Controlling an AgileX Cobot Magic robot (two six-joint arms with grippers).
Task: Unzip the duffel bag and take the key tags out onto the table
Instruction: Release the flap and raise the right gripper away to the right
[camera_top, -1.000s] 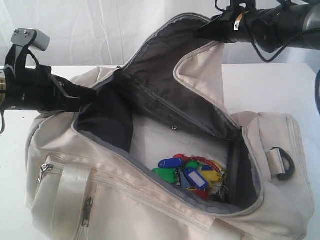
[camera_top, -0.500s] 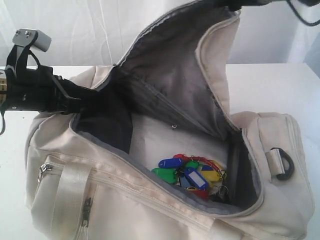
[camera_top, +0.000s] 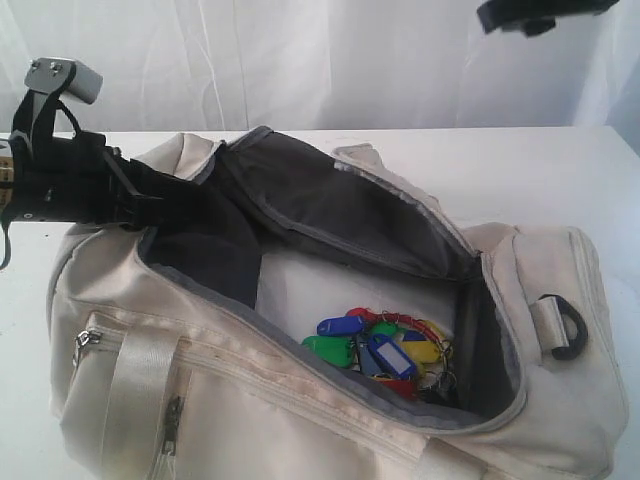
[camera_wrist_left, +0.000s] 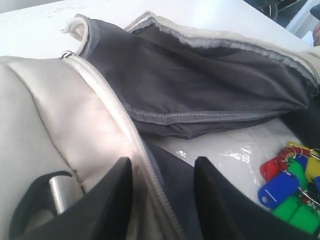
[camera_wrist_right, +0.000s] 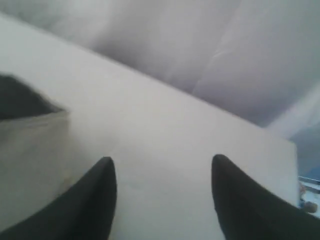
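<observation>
**Hazards.** The duffel bag (camera_top: 300, 400) lies unzipped. Its dark-lined flap (camera_top: 340, 210) is folded back loosely and, in my judgement, could slump over the opening. The key tags (camera_top: 385, 350) lie deep on the pale floor inside, near the right end wall. A descending gripper could snag the zipper edge or lining. A pinch on one tag could slip off the tangled rings.

The left gripper (camera_wrist_left: 162, 200) is open partway at the bag's rim, with fabric lying loose between its jaws. With no hold there, the mouth could sag shut. The right gripper (camera_wrist_right: 162, 159) hangs high above, half open and empty.

**Surface and room.** The white table (camera_top: 530, 165) shows bare beyond the bag's right end. A white curtain (camera_top: 300, 60) hangs behind.
</observation>
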